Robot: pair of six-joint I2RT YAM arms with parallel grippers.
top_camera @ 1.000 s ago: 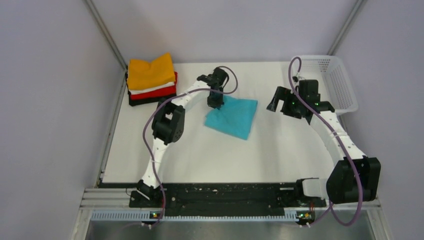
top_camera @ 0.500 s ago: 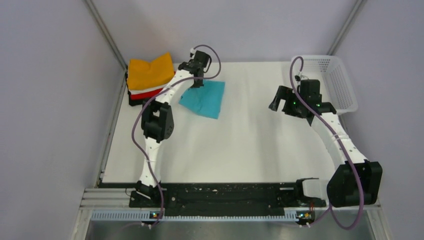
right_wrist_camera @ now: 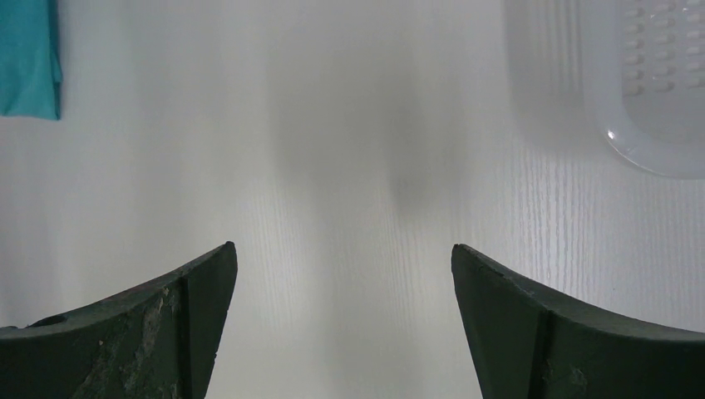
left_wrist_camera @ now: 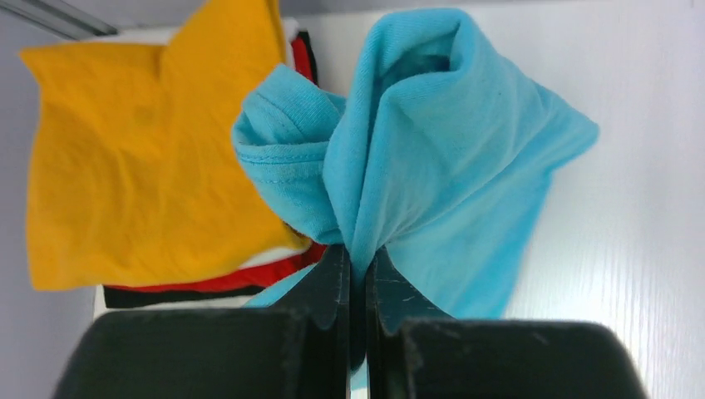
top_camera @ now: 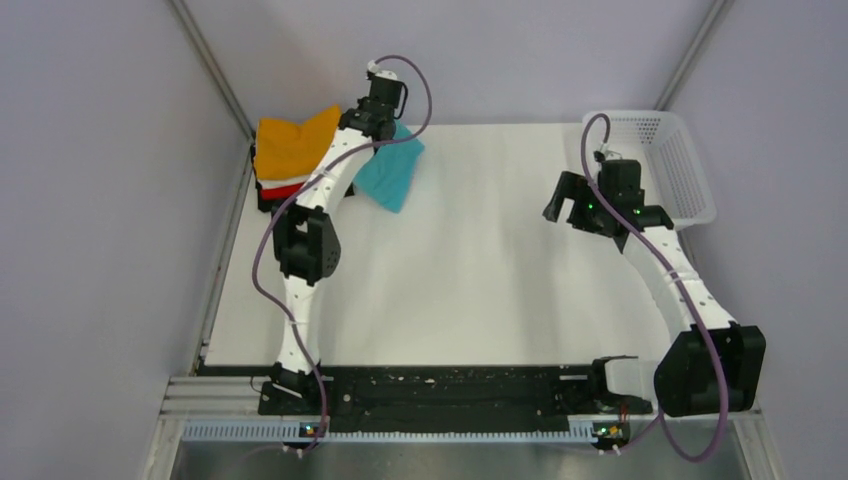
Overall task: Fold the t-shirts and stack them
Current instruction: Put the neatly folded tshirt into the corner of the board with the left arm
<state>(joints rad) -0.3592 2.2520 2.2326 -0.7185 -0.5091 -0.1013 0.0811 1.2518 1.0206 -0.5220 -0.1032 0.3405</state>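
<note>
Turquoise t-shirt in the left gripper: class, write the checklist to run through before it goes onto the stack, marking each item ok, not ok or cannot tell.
1. Grip: left gripper shut on the turquoise t-shirt: ok.
2. Shirt folded flat: not ok, bunched at the grip.
3. Shirt centred over the orange t-shirt topping the stack: not ok, mostly beside it.
4. Lower stack layers aligned: cannot tell, the orange one hides most of them.
5. Other arm: right gripper open, away from the stack, near the white basket: ok.
</note>
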